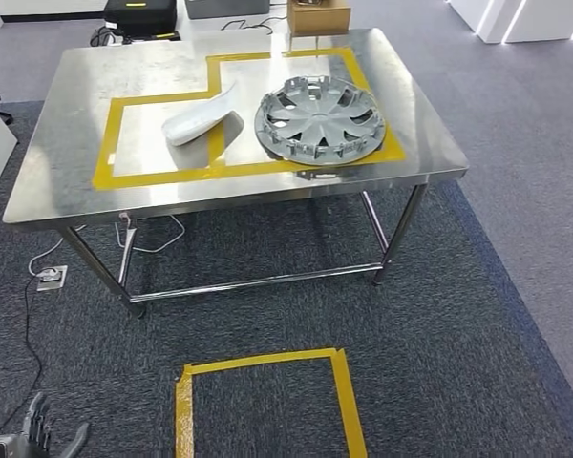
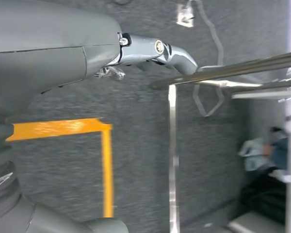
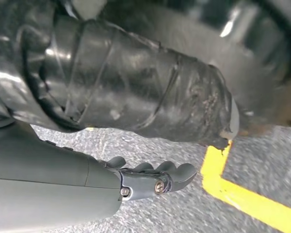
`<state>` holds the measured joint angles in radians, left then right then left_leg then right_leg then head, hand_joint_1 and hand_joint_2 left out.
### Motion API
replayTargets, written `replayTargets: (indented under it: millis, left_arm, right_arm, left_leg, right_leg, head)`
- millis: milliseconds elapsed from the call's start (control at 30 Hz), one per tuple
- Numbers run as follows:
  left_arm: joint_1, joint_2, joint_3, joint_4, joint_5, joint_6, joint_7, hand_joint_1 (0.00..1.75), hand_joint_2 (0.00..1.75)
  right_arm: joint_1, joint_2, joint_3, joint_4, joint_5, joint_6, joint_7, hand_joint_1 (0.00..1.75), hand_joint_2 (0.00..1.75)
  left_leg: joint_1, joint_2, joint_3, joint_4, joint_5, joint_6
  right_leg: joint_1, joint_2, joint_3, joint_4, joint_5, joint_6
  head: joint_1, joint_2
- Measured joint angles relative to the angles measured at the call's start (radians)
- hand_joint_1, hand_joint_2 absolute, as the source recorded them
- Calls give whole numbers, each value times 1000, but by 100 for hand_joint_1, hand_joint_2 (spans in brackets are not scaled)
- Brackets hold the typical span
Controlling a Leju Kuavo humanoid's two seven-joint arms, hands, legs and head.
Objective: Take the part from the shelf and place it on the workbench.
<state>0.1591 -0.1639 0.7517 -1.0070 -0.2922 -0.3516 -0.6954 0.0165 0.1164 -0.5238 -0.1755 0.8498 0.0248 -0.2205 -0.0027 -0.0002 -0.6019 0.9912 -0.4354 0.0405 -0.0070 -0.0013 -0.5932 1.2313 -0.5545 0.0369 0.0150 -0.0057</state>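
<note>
I see two parts on the bench (image 1: pixel 67 143) in the upper half of the frame: a white part (image 1: pixel 197 119) and a wheel cover (image 1: pixel 320 119). My left hand (image 1: pixel 42 434) and right hand (image 3: pixel 151 177) hang released, grasping nothing. Placement looks done.

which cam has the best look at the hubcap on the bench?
Head view. The hubcap lies whole and unobstructed on the steel table, beside the white part. The wrist views look at carpet and floor tape, so they give nothing on it.
</note>
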Motion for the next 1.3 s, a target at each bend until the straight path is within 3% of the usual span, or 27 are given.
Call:
replayTargets:
  millis: [33, 100, 133, 167, 200, 233, 300, 367, 400, 433, 467, 533, 600, 633, 700, 733, 767, 867, 900, 933, 1000, 1067, 1133, 1167, 1233, 1267, 1300]
  left_arm:
    - [-12, 0, 30, 25, -27, -7, -1, 0, 175]
    - [-34, 4, 92, 82, -67, -13, -3, 0, 175]
    - [-43, 9, 120, 113, -82, -12, -3, 0, 175]
    - [-51, 15, 146, 147, -92, -9, -4, 0, 175]
    - [-59, 22, 172, 186, -103, -4, -4, 0, 175]
    - [-68, 30, 196, 226, -112, 4, -4, 0, 175]
    - [-84, 48, 245, 312, -130, 28, -3, 0, 175]
    - [-97, 64, 282, 386, -153, 55, -2, 0, 175]
    - [-103, 71, 294, 417, -165, 68, -1, 0, 175]
    - [-109, 77, 305, 446, -177, 80, 4, 0, 175]
    - [-114, 83, 314, 473, -187, 90, 12, 0, 175]
    - [-123, 93, 327, 516, -206, 108, 32, 0, 175]
    - [-130, 100, 337, 552, -235, 132, 46, 0, 175]
    - [-134, 103, 341, 568, -253, 145, 52, 0, 175]
    - [-137, 105, 348, 598, -290, 172, 68, 0, 175]
    - [-138, 106, 350, 610, -307, 183, 78, 0, 175]
    - [-139, 107, 351, 622, -324, 195, 89, 0, 175]
    - [-141, 110, 352, 647, -373, 228, 123, 0, 175]
    - [-141, 111, 352, 655, -388, 237, 135, 0, 175]
    - [-141, 111, 352, 662, -400, 244, 147, 0, 175]
    - [-141, 111, 352, 674, -417, 253, 168, 0, 175]
    - [-142, 110, 354, 683, -428, 258, 184, 0, 175]
    - [-144, 110, 358, 690, -436, 259, 195, 0, 175]
    - [-143, 110, 362, 693, -439, 259, 199, 0, 175]
    - [-142, 109, 371, 698, -442, 257, 204, 0, 175]
    - [-139, 108, 374, 701, -442, 256, 206, 0, 175]
    - [-137, 107, 376, 703, -443, 253, 208, 0, 175]
  right_arm:
    - [-1, 0, 0, 0, 0, 0, 0, 0, 0]
    - [-5, 0, 0, 0, 0, -1, -2, 0, 0]
    - [-7, 0, 0, 0, 0, -2, -4, 0, 0]
    - [-7, 0, 0, 0, 0, -2, -5, 0, 0]
    - [-7, 1, 0, 1, 0, -2, -6, 0, 0]
    - [-7, 2, 0, 2, 0, -2, -6, 0, 0]
    - [-6, 3, -2, 4, 0, -2, -6, 0, 0]
    - [-3, 3, -5, 4, 0, -2, -6, 0, 0]
    - [-2, 3, -6, 4, 0, -2, -6, 0, 0]
    - [-2, 3, -7, 4, 0, -1, -6, 0, 0]
    - [-1, 3, -7, 4, 0, -1, -6, 0, 0]
    - [-1, 4, -8, 4, 0, -1, -6, 0, 0]
    - [-1, 5, -8, 4, 0, -2, -7, 0, 0]
    - [-1, 5, -8, 4, 0, -2, -7, 0, 0]
    - [0, 5, -9, 4, 0, -2, -7, 0, 0]
    - [1, 5, -9, 5, 0, -2, -7, 0, 0]
    - [2, 5, -10, 5, 1, -2, -7, 0, 0]
    - [2, 5, -11, 6, 6, -1, -6, 0, 0]
    - [2, 5, -11, 6, 8, -1, -6, 0, 0]
    - [1, 5, -11, 6, 10, -1, -5, 0, 0]
    - [-1, 5, -11, 6, 16, -1, -5, 0, 0]
    - [-5, 5, -11, 6, 23, -1, -4, 0, 0]
    - [-11, 6, -10, 6, 29, -1, -3, 0, 0]
    - [-13, 7, -10, 6, 31, -1, -2, 0, 0]
    - [-13, 9, -10, 7, 33, 0, 1, 0, 0]
    - [-12, 9, -10, 7, 34, 1, 2, 0, 0]
    - [-12, 10, -10, 7, 35, 1, 3, 0, 0]
  left_leg:
    - [-3, -2, -12, 0, 12, -2]
    - [-5, -5, -26, 0, 37, -10]
    - [-5, -5, -30, -2, 48, -15]
    - [-3, -5, -32, -6, 61, -20]
    - [-1, -7, -35, -8, 67, -25]
    - [0, -8, -41, -1, 53, -31]
    - [4, -9, -59, 65, -36, -43]
    - [9, -7, -77, 195, -142, -54]
    - [11, -7, -79, 253, -160, -58]
    - [13, -7, -70, 289, -152, -62]
    - [15, -6, -47, 293, -123, -65]
    - [19, -5, 43, 198, -77, -69]
    - [18, -4, 141, 53, -100, -61]
    - [16, -4, 166, 8, -119, -54]
    - [12, -3, 165, -14, -121, -34]
    - [13, -1, 155, -15, -111, -25]
    - [14, 2, 144, -16, -99, -16]
    - [14, 5, 97, -16, -60, -2]
    - [14, 5, 79, -15, -46, -2]
    - [13, 5, 60, -13, -32, -4]
    - [13, 4, 22, -6, -5, -8]
    - [12, 1, -7, 3, 18, -17]
    - [9, -2, -20, 8, 40, -27]
    - [8, -3, -24, 8, 51, -33]
    - [12, -6, -32, 8, 62, -44]
    - [14, -6, -40, 21, 39, -50]
    - [16, -6, -49, 53, -5, -54]
  right_leg:
    - [4, 5, 63, -78, 11, -10]
    - [12, 12, 173, -238, -6, -24]
    - [15, 14, 199, -284, -17, -27]
    - [16, 13, 202, -303, -16, -28]
    - [16, 8, 192, -303, -6, -31]
    - [14, 4, 181, -305, 5, -39]
    - [10, -6, 153, -307, 32, -54]
    - [11, -13, 120, -303, 57, -58]
    - [11, -17, 104, -297, 68, -57]
    - [11, -21, 85, -290, 79, -55]
    - [10, -24, 64, -279, 89, -52]
    - [7, -28, 22, -252, 104, -43]
    - [8, -30, -10, -226, 117, -31]
    - [8, -31, -19, -220, 125, -25]
    - [6, -31, -28, -218, 141, -11]
    - [4, -27, -32, -214, 134, -5]
    - [3, -21, -40, -196, 106, 1]
    - [1, -6, -80, -44, -46, 12]
    - [1, -4, -86, 15, -71, 14]
    - [1, -3, -80, 54, -70, 15]
    - [1, -2, -24, 38, -11, 12]
    - [2, 7, 102, -105, 15, 4]
    - [4, 17, 202, -251, -17, -7]
    - [7, 18, 219, -284, -28, -13]
    - [7, 10, 201, -289, -18, -27]
    - [7, 5, 189, -288, -7, -36]
    - [6, -1, 175, -288, 6, -44]
  head:
    - [0, 0]
    - [-2, 0]
    - [-2, 0]
    - [-2, 0]
    - [-2, 0]
    - [-1, 0]
    - [-7, 0]
    - [-14, 0]
    - [-15, 0]
    - [-16, 0]
    - [-16, 0]
    - [-17, 0]
    - [-20, 0]
    - [-21, 0]
    - [-21, 0]
    - [-21, 0]
    - [-20, 0]
    - [-10, 0]
    - [-8, 0]
    - [-8, 0]
    - [-7, 0]
    - [-6, 0]
    - [-8, 0]
    - [-8, 0]
    - [-10, 0]
    - [-11, 0]
    - [-14, 0]
